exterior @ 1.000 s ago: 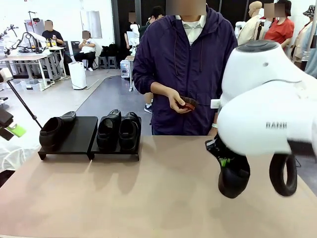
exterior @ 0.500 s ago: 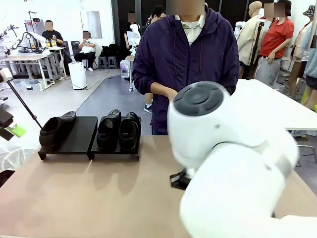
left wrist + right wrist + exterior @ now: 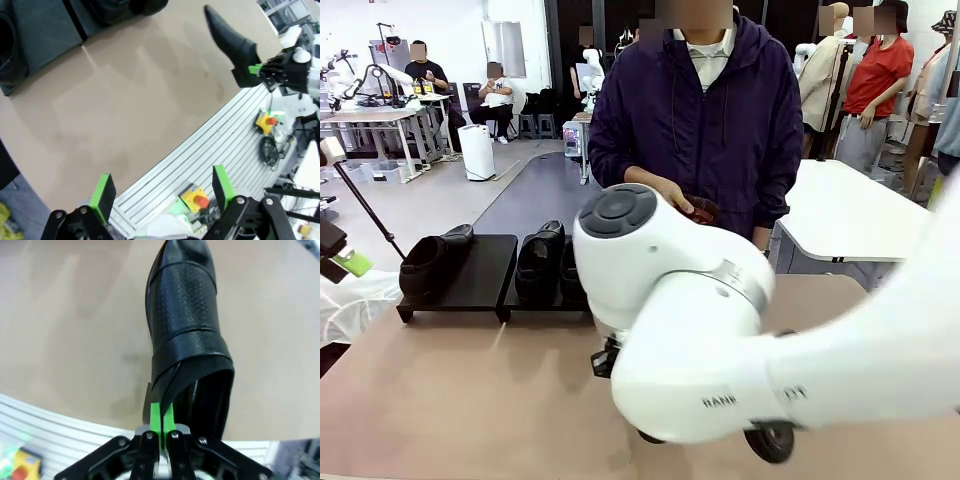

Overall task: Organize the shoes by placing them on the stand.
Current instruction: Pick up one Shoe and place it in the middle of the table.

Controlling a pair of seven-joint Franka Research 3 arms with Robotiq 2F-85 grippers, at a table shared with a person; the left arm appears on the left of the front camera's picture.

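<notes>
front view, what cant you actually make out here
- Right shoe of the pair on the stand: partly covered by the right arm.
- Right gripper's own fingertips: behind that arm's body; the right wrist view shows it shut on a shoe.
- Object in the person's hand: too small, partly behind the arm.
- Left gripper: seen open in its wrist view.

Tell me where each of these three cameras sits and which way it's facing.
Front: between the arms, facing the person across the table; right arm looms close.
Left wrist: above the table, looking down past its open fingers.
Right wrist: looking down its fingers, pinching a shoe's rim.
Shared: both wrist views show that held shoe.
</notes>
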